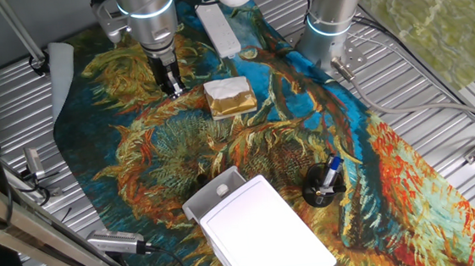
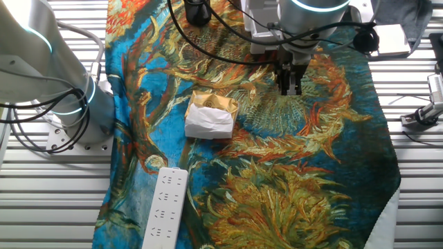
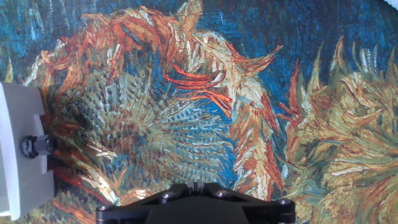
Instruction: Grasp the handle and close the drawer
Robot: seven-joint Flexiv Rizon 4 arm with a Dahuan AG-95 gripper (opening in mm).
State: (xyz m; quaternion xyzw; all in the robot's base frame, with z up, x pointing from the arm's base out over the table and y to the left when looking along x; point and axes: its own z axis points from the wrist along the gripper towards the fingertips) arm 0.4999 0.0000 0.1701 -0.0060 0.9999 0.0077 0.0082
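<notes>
The white box (image 1: pixel 266 228) lies at the front of the cloth. Its light-grey drawer (image 1: pixel 215 194) is pulled out towards the far side, and the small round handle (image 1: pixel 221 189) sits on its front. In the hand view the drawer (image 3: pixel 18 149) and the handle (image 3: pixel 37 146) show at the left edge. My gripper (image 1: pixel 172 89) hangs high above the cloth towards the back, well away from the drawer. Its fingers are together and hold nothing. It also shows in the other fixed view (image 2: pixel 289 86) and at the bottom of the hand view (image 3: pixel 198 185).
A gold-and-white pack of tissues lies right of the gripper and also shows in the other fixed view (image 2: pixel 211 114). A white power strip (image 1: pixel 219 28) lies at the back. A black cup with a pen (image 1: pixel 322 186) stands right of the box. A second arm's base (image 1: pixel 330 19) stands at the back right.
</notes>
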